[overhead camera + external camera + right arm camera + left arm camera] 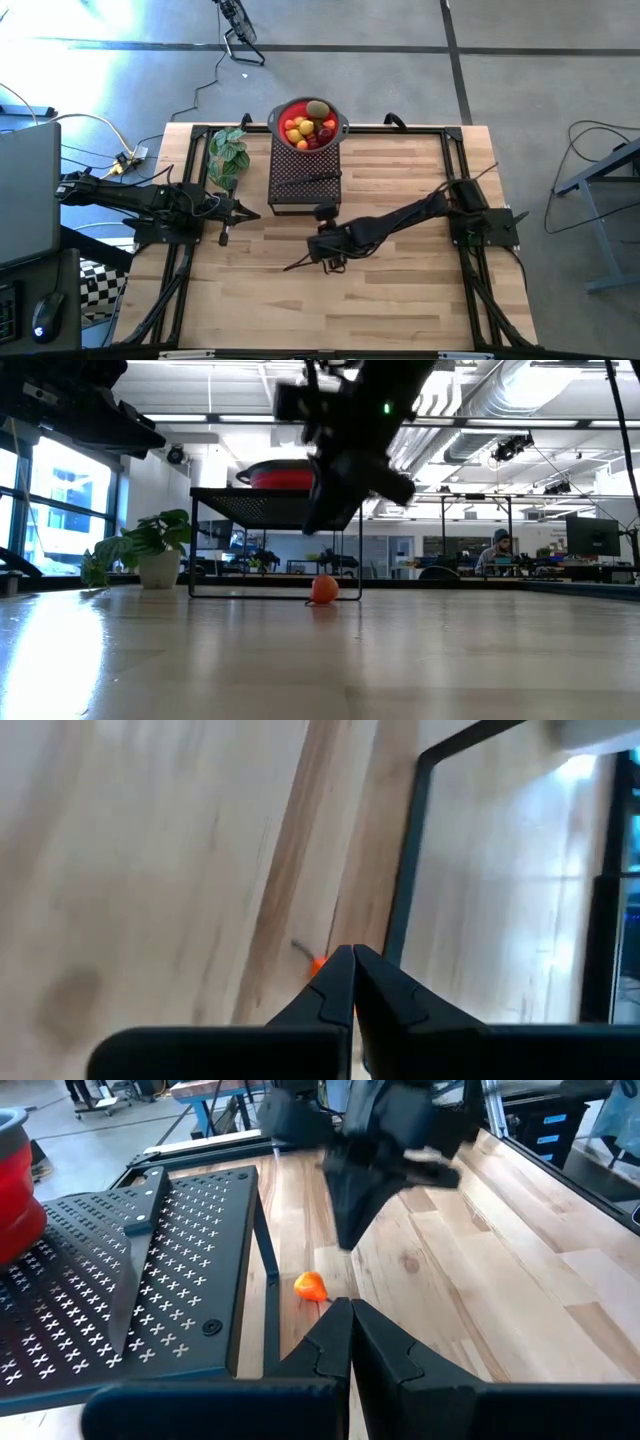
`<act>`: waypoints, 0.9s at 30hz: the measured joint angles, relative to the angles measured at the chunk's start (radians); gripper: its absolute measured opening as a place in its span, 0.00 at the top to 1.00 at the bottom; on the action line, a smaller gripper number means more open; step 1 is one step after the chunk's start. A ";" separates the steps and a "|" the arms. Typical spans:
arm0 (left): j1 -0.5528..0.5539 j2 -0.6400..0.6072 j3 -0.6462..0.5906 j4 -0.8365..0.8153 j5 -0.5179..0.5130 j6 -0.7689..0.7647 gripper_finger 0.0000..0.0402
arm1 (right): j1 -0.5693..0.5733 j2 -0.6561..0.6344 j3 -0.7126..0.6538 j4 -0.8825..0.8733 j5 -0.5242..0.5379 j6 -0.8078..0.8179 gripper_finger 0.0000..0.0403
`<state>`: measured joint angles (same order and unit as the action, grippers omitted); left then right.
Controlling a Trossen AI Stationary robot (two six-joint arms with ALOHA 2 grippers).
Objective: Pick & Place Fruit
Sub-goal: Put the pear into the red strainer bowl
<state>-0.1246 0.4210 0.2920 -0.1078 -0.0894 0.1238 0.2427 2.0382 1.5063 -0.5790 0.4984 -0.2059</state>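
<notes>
A small orange fruit point(311, 1287) lies on the wooden table beside the near edge of the black perforated rack point(120, 1280); it also shows in the low view point(324, 589). My right gripper point(346, 1240) hangs shut above it, tilted downward and clear of the table. Its wrist view has the fruit point(317, 963) peeking out just behind the shut tips point(352, 956). On the rack's far end stands a red bowl point(281, 110) holding several fruits point(308, 124). At the table's left, my left gripper point(252, 212) waits shut.
A potted green plant point(228, 152) stands left of the rack. A black-handled knife point(310, 180) lies on the rack top. Bare wood stretches across the near half of the table point(380, 300). A person sits at a desk in the room behind point(498, 550).
</notes>
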 joint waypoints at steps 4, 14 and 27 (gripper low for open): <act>0.000 0.000 0.000 0.000 0.000 0.000 0.99 | 0.025 -0.038 0.000 0.017 0.006 0.126 0.99; 0.000 0.000 0.000 0.000 0.000 0.001 0.99 | 0.115 -0.063 0.001 0.019 0.172 0.491 0.99; 0.000 0.000 0.000 0.000 0.000 -0.024 0.99 | 0.212 -0.055 0.001 0.024 0.244 1.239 0.99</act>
<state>-0.1246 0.4212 0.2920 -0.1083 -0.0895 0.1001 0.4550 1.9833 1.5074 -0.5548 0.7420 1.0332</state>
